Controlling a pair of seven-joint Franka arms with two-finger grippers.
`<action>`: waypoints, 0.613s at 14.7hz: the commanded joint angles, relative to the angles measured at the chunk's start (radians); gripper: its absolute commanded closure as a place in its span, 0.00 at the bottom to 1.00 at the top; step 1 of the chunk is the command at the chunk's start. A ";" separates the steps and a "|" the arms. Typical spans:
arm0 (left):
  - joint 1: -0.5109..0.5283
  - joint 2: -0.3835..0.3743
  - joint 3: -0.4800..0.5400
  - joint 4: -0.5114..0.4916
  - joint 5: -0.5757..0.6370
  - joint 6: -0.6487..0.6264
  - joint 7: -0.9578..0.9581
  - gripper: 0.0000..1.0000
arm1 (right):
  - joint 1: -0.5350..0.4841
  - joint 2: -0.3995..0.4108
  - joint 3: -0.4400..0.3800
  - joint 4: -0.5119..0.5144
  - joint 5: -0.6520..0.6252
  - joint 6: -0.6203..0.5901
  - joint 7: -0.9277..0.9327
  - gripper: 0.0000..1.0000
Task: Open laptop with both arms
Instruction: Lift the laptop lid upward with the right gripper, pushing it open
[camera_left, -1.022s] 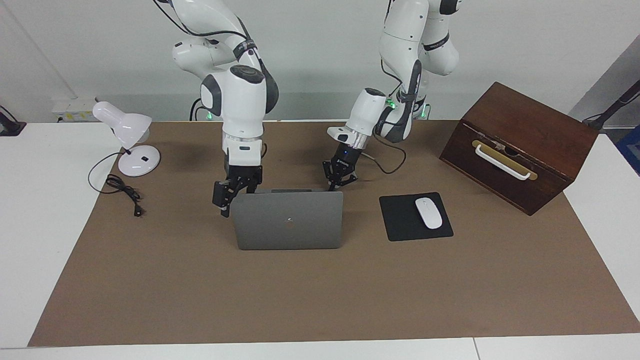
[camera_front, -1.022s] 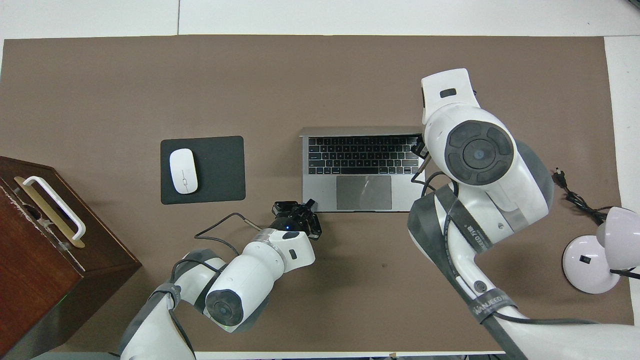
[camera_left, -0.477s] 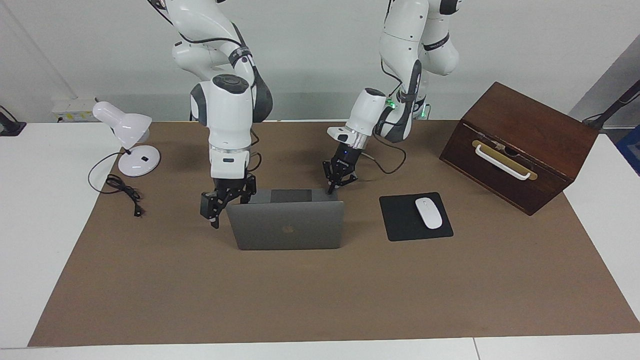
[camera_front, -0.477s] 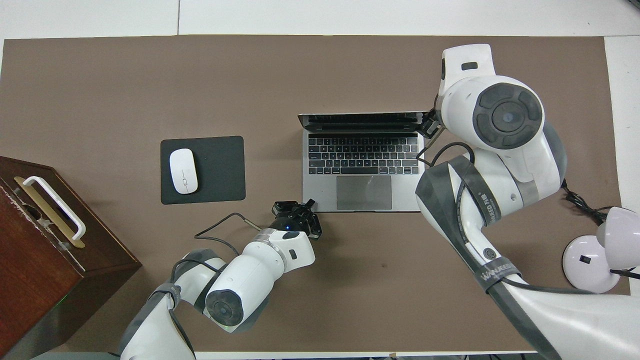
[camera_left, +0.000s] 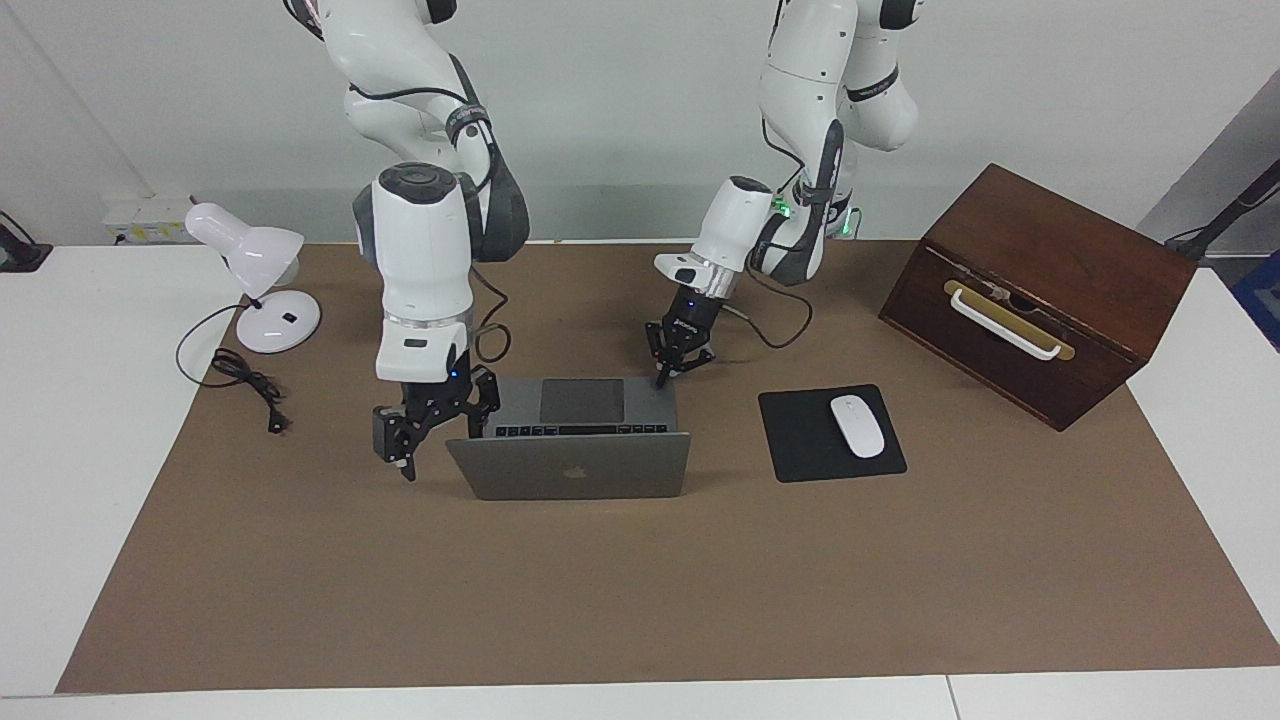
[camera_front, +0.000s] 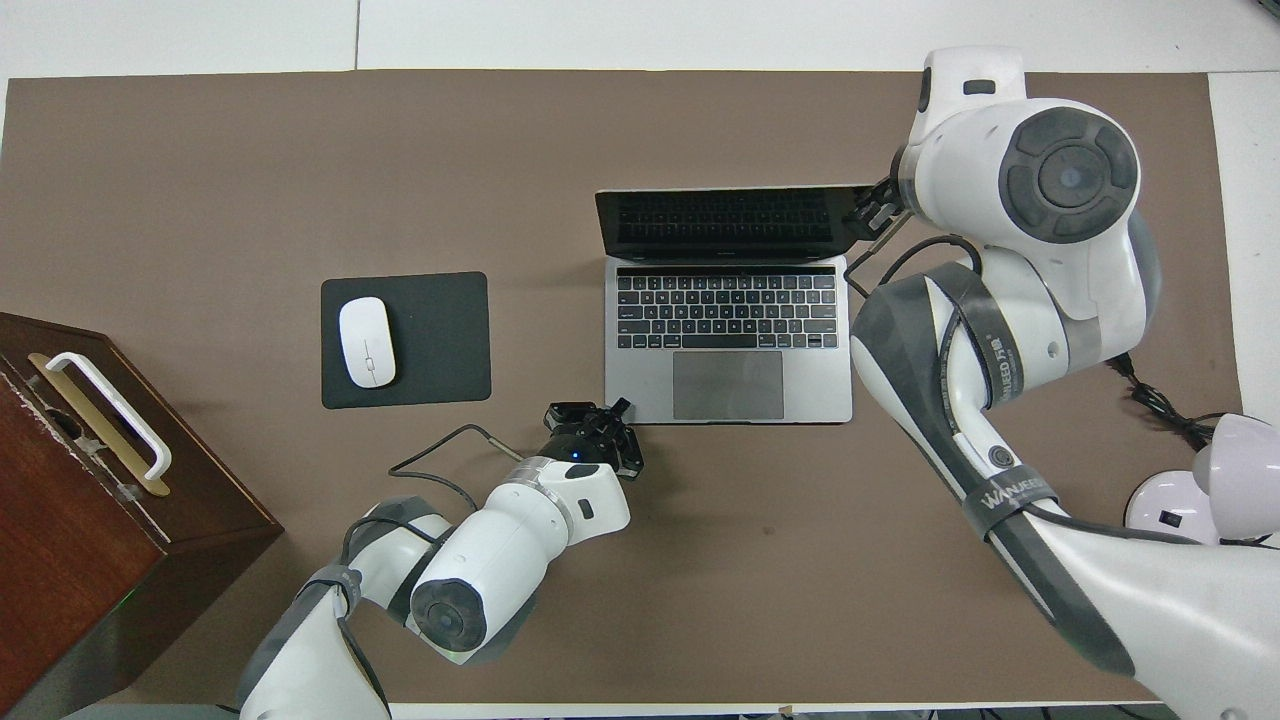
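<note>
Currently the left tool (camera_left: 663, 378) is fully closed, its fingertips meeting and holding nothing. It slants down to the edge of the keyboard deck at the 7 o'clock corner of the laptop (camera_front: 728, 340) as the overhead view shows it. Judged purpose: this holds the base in place so that the lid can swing without dragging the machine.

The right tool (camera_left: 432, 425) sits at the lid's upper corner, at 2 o'clock of the deck in the overhead view. It is spread wide; it appears to touch the lid's edge. Judged purpose: a corner gives leverage and keeps the screen clear.

The laptop stands near the middle of the brown mat (camera_left: 640, 600), lid raised past upright, leaning away from the robots, keyboard exposed. The mouse pad (camera_front: 440, 340) with its mouse (camera_front: 366, 342) lies at 9 o'clock of the laptop in the overhead view, apart from it.
</note>
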 joint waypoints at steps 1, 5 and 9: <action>0.010 0.046 -0.003 0.013 0.027 0.019 0.000 1.00 | -0.019 0.031 0.006 0.041 0.045 -0.014 -0.035 0.00; 0.018 0.046 -0.003 0.016 0.023 0.017 0.000 1.00 | -0.040 0.060 0.006 0.073 0.100 -0.016 -0.033 0.00; 0.027 0.023 -0.003 0.026 0.015 0.016 -0.046 1.00 | -0.037 0.074 0.008 0.100 0.166 -0.072 -0.025 0.00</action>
